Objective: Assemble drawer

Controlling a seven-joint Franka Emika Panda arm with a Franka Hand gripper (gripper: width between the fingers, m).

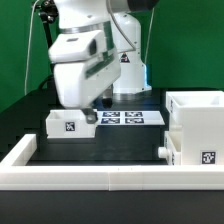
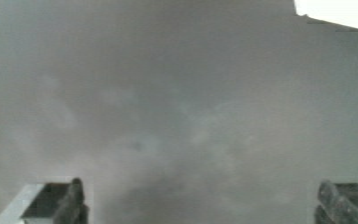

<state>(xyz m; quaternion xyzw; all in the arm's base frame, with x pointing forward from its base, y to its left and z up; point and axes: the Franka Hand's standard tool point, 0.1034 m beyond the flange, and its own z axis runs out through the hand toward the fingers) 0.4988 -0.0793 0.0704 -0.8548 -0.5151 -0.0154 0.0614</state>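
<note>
Gripper (image 1: pixel 97 108) hangs w/ jaws spread, empty, beside the small tray (image 1: pixel 70 122) at exterior view's left. Drawer shell (image 1: pixel 197 130) sits right. Looks like light, stiff, slick plastic; pinch a tray wall.

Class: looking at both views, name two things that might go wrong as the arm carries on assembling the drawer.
1. The tool hangs close beside the small tray; descending off-centre, it might nudge the tray rather than grasp it.
2. The wrist view shows mostly bare grey surface between its fingers, so the tray seems misaligned for gripping.
</note>
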